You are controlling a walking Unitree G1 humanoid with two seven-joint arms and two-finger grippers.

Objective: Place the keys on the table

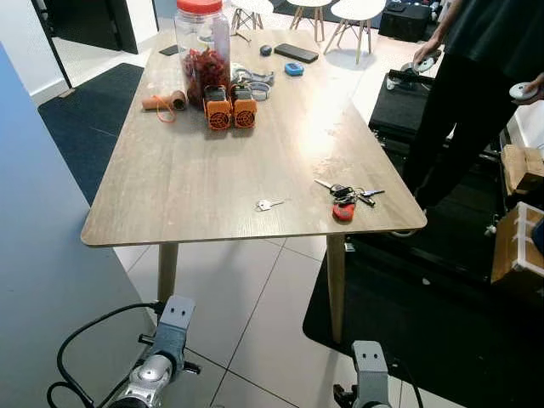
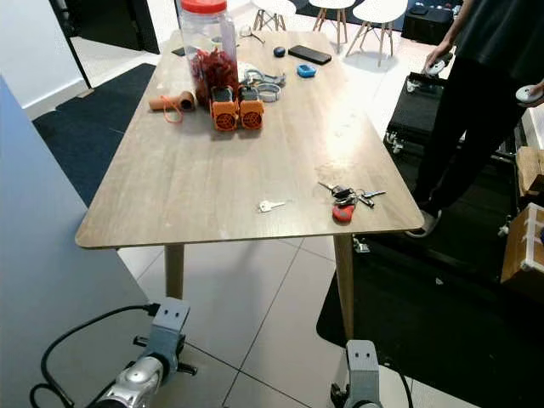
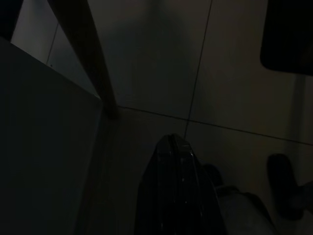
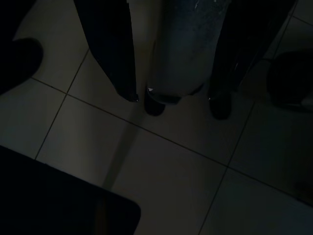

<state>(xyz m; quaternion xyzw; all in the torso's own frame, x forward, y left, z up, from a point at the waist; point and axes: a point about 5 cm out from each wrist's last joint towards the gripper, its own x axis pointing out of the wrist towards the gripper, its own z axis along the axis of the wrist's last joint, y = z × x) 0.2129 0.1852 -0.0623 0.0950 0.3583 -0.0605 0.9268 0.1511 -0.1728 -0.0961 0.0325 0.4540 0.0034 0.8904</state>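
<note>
The bunch of silver keys with a red fob (image 1: 346,197) already lies on the light wooden table (image 1: 195,178) near its front right corner. Both arms hang idle: left gripper (image 3: 172,147) jaws clenched, right gripper (image 4: 177,100) released. The bunch lies flat, a little way in from the front edge.

Keys (image 1: 347,197) flat on table (image 1: 195,183)

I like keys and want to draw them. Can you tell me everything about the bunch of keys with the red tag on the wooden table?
The bunch of metal keys with a red tag lies flat on the light wooden table, near its front right corner. Several silvery keys fan out from a dark middle part, pointing left and right. The rounded red tag sits at the end closest to the table's edge. A single small silver key lies apart from it, to its left. Nothing else touches the bunch.
</note>
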